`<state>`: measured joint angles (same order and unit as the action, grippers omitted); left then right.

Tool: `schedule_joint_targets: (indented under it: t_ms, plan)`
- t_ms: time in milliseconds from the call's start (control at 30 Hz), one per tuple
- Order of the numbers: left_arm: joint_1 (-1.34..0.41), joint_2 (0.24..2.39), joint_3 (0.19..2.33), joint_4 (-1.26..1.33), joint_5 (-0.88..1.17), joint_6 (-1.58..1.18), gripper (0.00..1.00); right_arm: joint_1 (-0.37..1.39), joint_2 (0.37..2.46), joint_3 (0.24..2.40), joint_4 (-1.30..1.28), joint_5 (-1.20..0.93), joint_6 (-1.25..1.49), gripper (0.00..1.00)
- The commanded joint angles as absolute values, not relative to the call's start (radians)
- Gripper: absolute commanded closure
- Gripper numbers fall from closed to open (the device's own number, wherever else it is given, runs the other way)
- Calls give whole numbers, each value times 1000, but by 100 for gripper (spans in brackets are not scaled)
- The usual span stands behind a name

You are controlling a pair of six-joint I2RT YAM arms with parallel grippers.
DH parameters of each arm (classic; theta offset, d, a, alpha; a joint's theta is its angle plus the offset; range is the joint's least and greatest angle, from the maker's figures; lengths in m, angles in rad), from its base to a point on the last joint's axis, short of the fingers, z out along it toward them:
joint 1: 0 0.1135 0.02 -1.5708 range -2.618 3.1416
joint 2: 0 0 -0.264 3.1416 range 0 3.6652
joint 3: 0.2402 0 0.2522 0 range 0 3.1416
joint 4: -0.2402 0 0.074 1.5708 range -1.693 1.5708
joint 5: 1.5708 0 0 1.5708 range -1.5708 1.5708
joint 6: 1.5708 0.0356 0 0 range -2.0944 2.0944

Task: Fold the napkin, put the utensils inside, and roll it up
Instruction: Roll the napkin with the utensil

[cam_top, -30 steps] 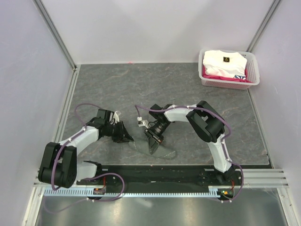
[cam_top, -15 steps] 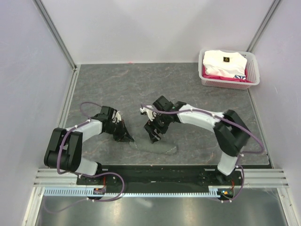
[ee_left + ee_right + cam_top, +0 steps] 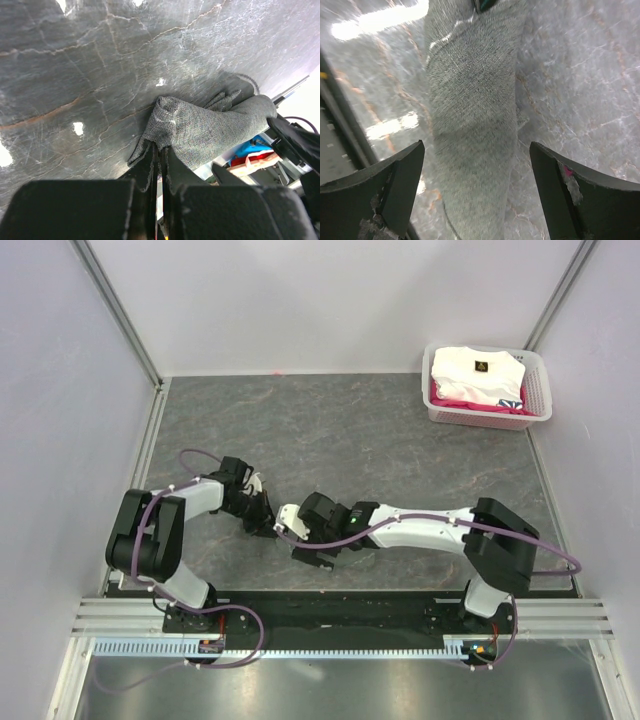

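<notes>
Grip transfer has just taken place. Start at the left gripper (image 3: 161, 150): a second ago its jaws stood partly apart beside the cloth. They are now pressed together on one end of the napkin (image 3: 210, 127), pinching a fold of it right at the fingertips. From that pinch the napkin runs ahead and to the right of the left fingers as a loose grey-green bundle on the table (image 3: 75, 75), no longer the flatter shape it was. Move on to the right gripper (image 3: 476, 150): it was nearly closed over the cloth a second ago. It has since let go, spread its fingers wide and risen a little, with its arm low over the table. The bundle now lies between the parted right fingers and touches neither, as far as the right wrist view shows. Treat the bundle as held by the left side only. You cannot see the spoon in any view, and whether it lies inside the bundle cannot be told, so do not count the roll as complete.
</notes>
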<state>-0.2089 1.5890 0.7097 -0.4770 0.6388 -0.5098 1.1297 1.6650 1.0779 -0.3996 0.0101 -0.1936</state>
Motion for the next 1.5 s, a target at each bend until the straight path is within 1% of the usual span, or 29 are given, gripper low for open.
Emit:
schedule_joint_targets:
  t_ms: [0, 167, 233, 267, 333, 367, 433, 467, 500, 567, 600, 667, 767, 967, 1133, 1333, 1467]
  plan:
    - [-206, 1623, 738, -492, 607, -443, 98, 1149, 1727, 1095, -371, 83, -225, 5]
    - [-206, 1638, 753, -502, 615, -430, 98, 1149, 1782, 1115, -380, 86, -233, 7]
    - [-204, 1646, 759, -505, 623, -425, 98, 1143, 1796, 1126, -402, 87, -236, 13]
    - [-206, 1649, 764, -505, 623, -423, 98, 1138, 1810, 1130, -409, 71, -235, 20]
    - [-206, 1649, 770, -503, 632, -419, 98, 1120, 1819, 1137, -432, 43, -227, 28]
    - [-206, 1649, 776, -505, 632, -417, 98, 1111, 1827, 1137, -440, 5, -222, 37]
    - [-206, 1638, 785, -508, 640, -413, 91, 1085, 1835, 1140, -471, -47, -207, 44]
    - [-204, 1632, 796, -511, 640, -413, 87, 1075, 1844, 1143, -482, -69, -203, 49]
    - [-204, 1625, 804, -514, 632, -414, 77, 1068, 1847, 1141, -489, -121, -190, 50]
    - [-204, 1599, 831, -528, 618, -416, 64, 1040, 1858, 1137, -503, -169, -176, 54]
    - [-204, 1588, 842, -532, 600, -416, 55, 1029, 1864, 1134, -505, -237, -169, 55]
    - [-204, 1560, 874, -551, 578, -413, 46, 986, 1891, 1135, -520, -306, -147, 57]
    - [-202, 1525, 896, -574, 545, -400, 42, 939, 1933, 1144, -534, -428, -130, 60]
    - [-202, 1493, 858, -566, 574, -364, 42, 876, 2022, 1175, -554, -624, -121, 61]
    - [-204, 1470, 778, -484, 666, -368, 42, 845, 2088, 1203, -558, -735, -118, 61]
    - [-206, 1462, 721, -456, 703, -379, 48, 801, 2167, 1233, -563, -834, -115, 62]
    - [-206, 1471, 696, -440, 716, -382, 56, 790, 2195, 1264, -587, -867, -127, 62]
